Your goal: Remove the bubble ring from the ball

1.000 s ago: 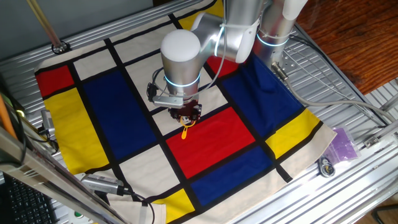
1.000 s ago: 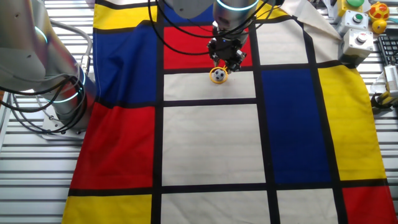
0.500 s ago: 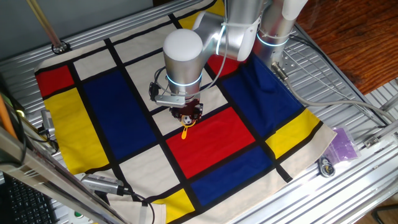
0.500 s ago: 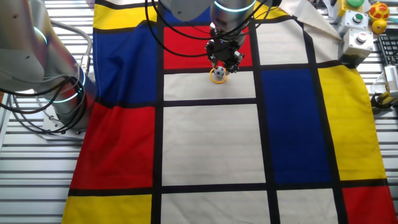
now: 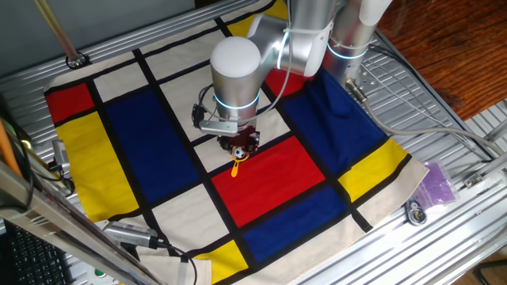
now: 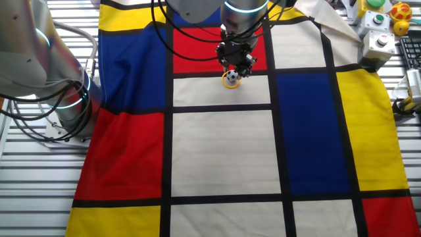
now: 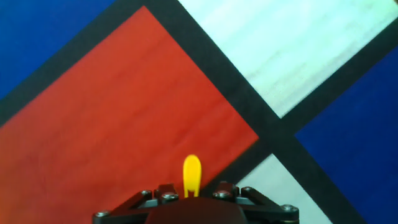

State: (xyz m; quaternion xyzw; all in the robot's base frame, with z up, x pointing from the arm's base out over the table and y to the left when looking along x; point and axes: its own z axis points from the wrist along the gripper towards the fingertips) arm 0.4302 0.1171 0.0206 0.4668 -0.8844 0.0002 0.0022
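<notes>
The bubble ring [image 6: 230, 81] is a yellow-orange loop lying on the cloth around the ball [image 6: 231, 78], a tiny white ball with black patches. My gripper [image 6: 236, 64] is down at the cloth right over the wand, where the loop meets the handle. The straight handle [image 5: 235, 167] sticks out from under the gripper [image 5: 238, 150] onto the red patch. In the hand view the handle tip [image 7: 191, 173] comes out centred between the jaws of the gripper [image 7: 191, 200], which stand partly open. The ball and loop are hidden in the hand view.
A checked cloth [image 5: 150, 127] of red, blue, yellow and white patches with black bands covers the table. A button box [image 6: 380, 41] and small toys [image 6: 400, 12] stand at one corner. A purple object [image 5: 437, 184] lies off the cloth on the metal slats.
The arm has shifted slightly sideways over the wand. The ball has nudged a few pixels toward the gripper. The handle has stayed in place.
</notes>
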